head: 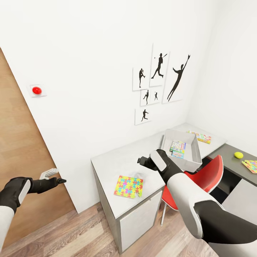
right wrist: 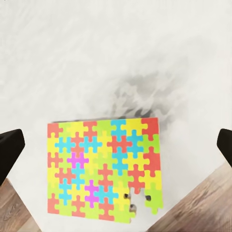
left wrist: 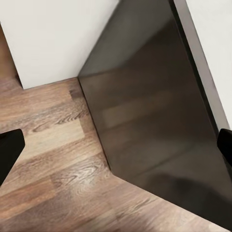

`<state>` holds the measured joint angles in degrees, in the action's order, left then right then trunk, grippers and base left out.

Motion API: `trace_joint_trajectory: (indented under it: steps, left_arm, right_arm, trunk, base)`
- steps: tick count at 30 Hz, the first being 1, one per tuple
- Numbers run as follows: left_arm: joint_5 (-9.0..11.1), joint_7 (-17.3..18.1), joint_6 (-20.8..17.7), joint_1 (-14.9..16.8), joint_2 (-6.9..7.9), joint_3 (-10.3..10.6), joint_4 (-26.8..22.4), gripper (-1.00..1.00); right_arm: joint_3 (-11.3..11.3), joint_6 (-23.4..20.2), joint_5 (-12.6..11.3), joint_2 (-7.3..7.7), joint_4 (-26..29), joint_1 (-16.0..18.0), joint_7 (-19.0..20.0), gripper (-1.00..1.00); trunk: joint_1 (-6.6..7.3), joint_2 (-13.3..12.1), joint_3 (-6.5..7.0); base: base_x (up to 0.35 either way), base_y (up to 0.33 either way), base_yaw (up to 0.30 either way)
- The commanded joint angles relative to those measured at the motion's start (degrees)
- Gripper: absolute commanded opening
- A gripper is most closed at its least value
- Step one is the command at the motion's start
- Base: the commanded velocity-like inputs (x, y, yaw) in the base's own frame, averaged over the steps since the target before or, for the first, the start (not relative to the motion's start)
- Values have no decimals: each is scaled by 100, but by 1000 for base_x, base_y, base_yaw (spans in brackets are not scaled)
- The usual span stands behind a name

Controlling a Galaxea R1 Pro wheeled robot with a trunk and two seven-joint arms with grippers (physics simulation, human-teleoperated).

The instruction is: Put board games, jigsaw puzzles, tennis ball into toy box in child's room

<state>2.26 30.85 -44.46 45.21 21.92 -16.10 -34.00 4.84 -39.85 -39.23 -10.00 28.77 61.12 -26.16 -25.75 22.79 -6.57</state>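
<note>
Now the right gripper (right wrist: 116,145), jaws spread wide, hangs above the flat multicoloured jigsaw puzzle (right wrist: 104,166) near the pale grey table's (head: 117,160) front edge; the light grey open-topped toy box (head: 194,157) sits farther back, while the left gripper (left wrist: 116,145) gapes over wood-plank floor (left wrist: 43,169)

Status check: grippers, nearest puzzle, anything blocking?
Right gripper open, empty, above the jigsaw puzzle flat near the table edge. Left gripper open, empty, off beside the table. Nothing on the puzzle.

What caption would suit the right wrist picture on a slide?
Open right gripper hovering above a colourful jigsaw puzzle lying flat near the edge of the pale table.
</note>
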Motion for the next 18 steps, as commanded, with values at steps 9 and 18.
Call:
trace_joint_trajectory:
  steps: [9,18]
  left_arm:
    - [21,0,-39,13,-32,-20,-8,100]
    - [20,10,-36,14,-38,-25,-17,100]
  right_arm:
    - [-7,241,-106,0,-39,-19,-49,100]
    - [46,252,-56,0,-4,-29,-45,100]
  trunk:
    - [-4,13,-13]
    - [-4,13,-13]
  base:
    - [0,0,0]
    - [0,0,0]
